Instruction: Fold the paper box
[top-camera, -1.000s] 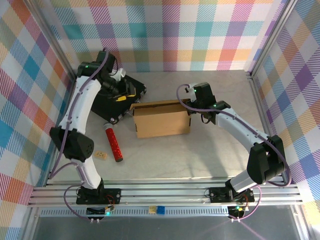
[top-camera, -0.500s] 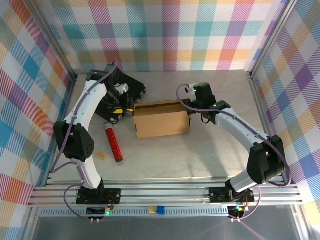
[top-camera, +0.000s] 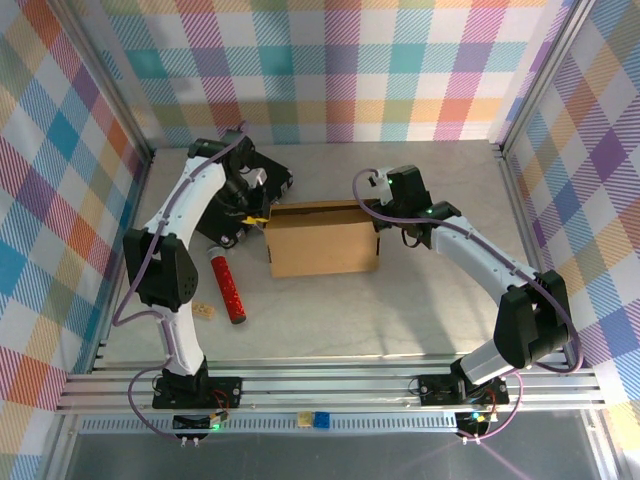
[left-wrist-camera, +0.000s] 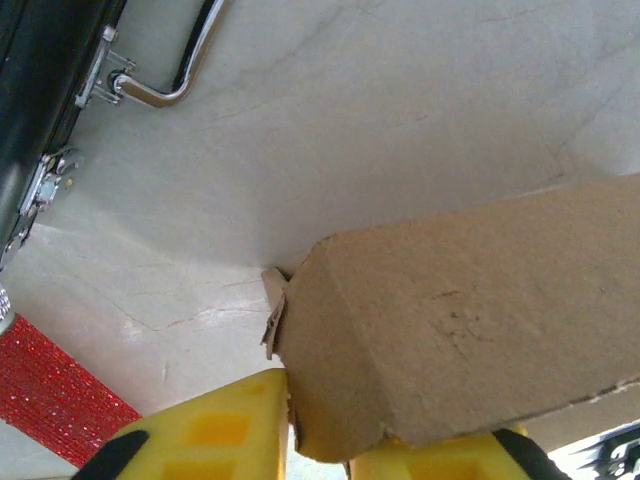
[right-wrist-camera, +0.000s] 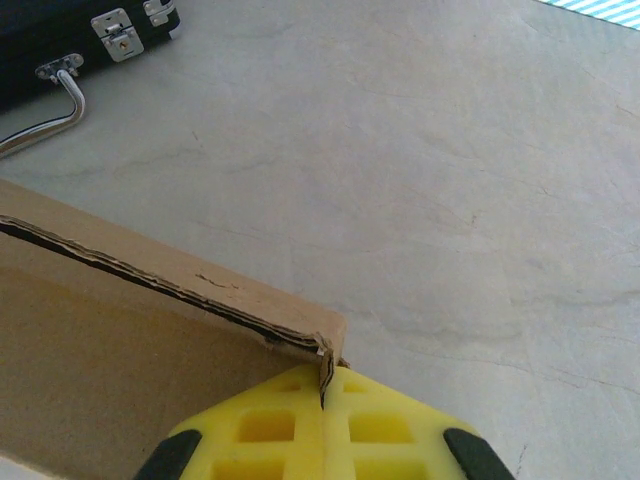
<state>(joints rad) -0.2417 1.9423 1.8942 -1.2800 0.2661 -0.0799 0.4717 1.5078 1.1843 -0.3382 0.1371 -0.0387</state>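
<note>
While the right end effector (right-wrist-camera: 322, 400) pinches a wall edge of the paper box (top-camera: 322, 245), the left end effector (left-wrist-camera: 320, 445) seems clamped on its opposite corner, above the bench (right-wrist-camera: 450, 200).

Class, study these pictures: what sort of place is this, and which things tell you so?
Probably a robot test cell in a lab. A left arm and a right arm are bolted to an aluminium rail, checked walls box in a pale table, and a paper box lies there.

Paper box (top-camera: 322, 240) at table ctr; case (top-camera: 272, 168) just beside its far-left corner; tube (top-camera: 227, 288) near-left of box, apart.
</note>
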